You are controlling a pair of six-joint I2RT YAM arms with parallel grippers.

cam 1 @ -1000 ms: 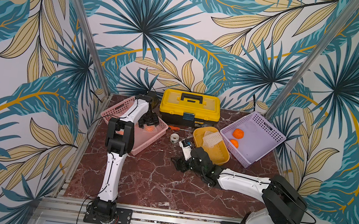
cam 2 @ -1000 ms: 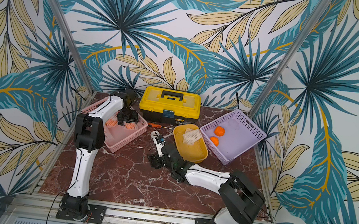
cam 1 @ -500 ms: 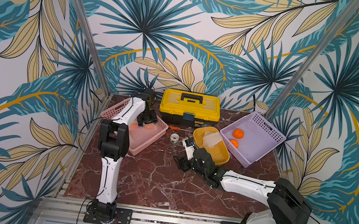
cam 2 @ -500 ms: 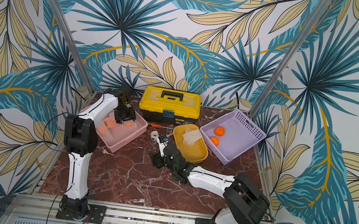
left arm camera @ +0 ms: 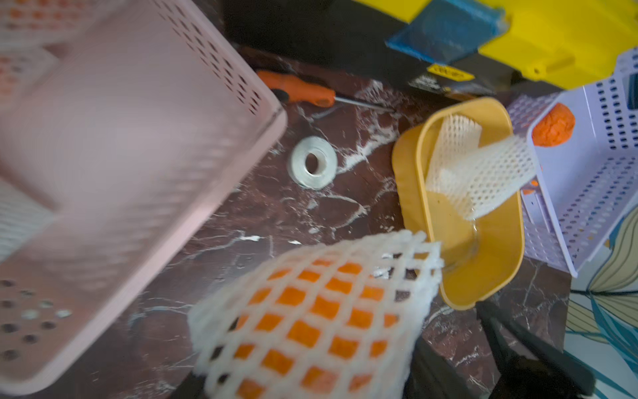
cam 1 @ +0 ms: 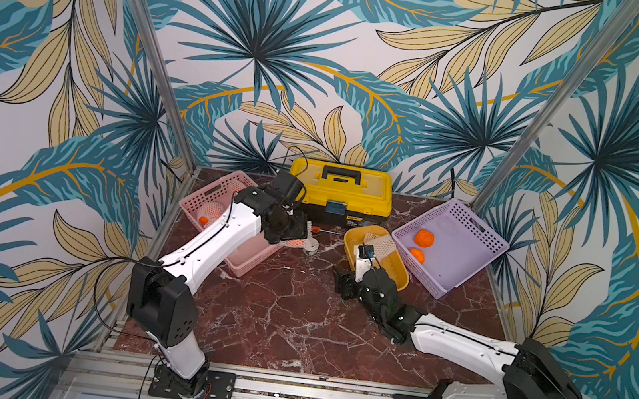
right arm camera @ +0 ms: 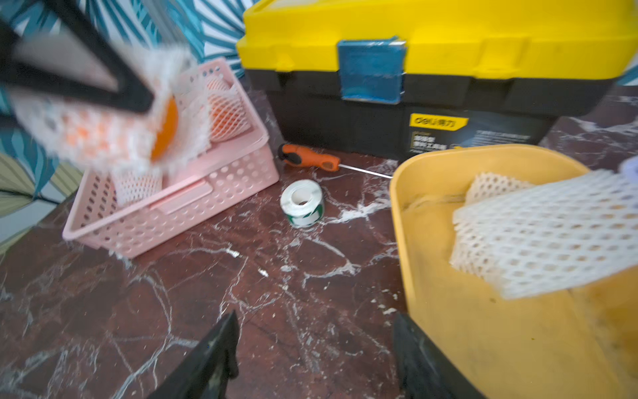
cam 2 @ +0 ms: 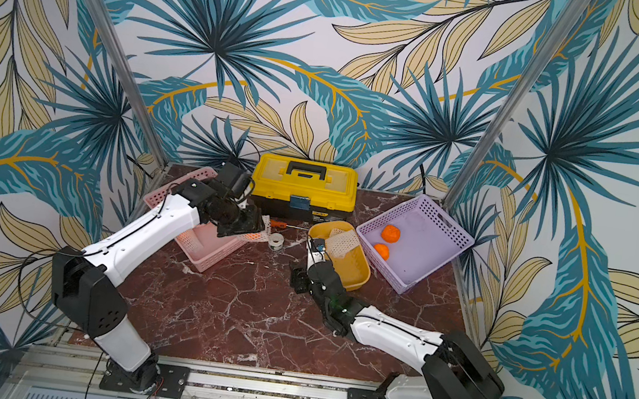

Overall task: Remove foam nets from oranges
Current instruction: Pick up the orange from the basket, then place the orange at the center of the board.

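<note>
The foam net point(left arm camera: 316, 319) in hand is a white, soft diamond mesh stretched round one orange point(left arm camera: 303, 332), whose bright skin fills most holes. Its loose hem flares past the fruit, and the right wrist view shows bare orange at that open end.

The left fingers point(right arm camera: 131, 95) are closed on this bundle. In a top view it hangs near 12 o'clock from the middle of the desk point(cam 1: 285, 322), just off the 3 o'clock corner of the pink basket point(cam 1: 249, 260), above the tape roll point(right arm camera: 302, 203). The right fingers point(right arm camera: 214, 352) stand apart and empty, well above the desk beside the 8 o'clock side of the yellow tub point(right arm camera: 431, 311).

The step is probably the hand-over for stripping:
- Bring the bundle to mid-desk with the flared hem towards the right fingers.
- Pinch foam only, since a bite on fruit would drag the orange along.
- Pull along the sleeve's axis, because foam this stretchy will likely neck down and cling if tugged sideways.

Two spent nets point(right arm camera: 545, 235) lie in the tub. Two bare oranges point(cam 1: 424, 236) sit in the purple basket point(cam 1: 464, 265) at 2 o'clock.
</note>
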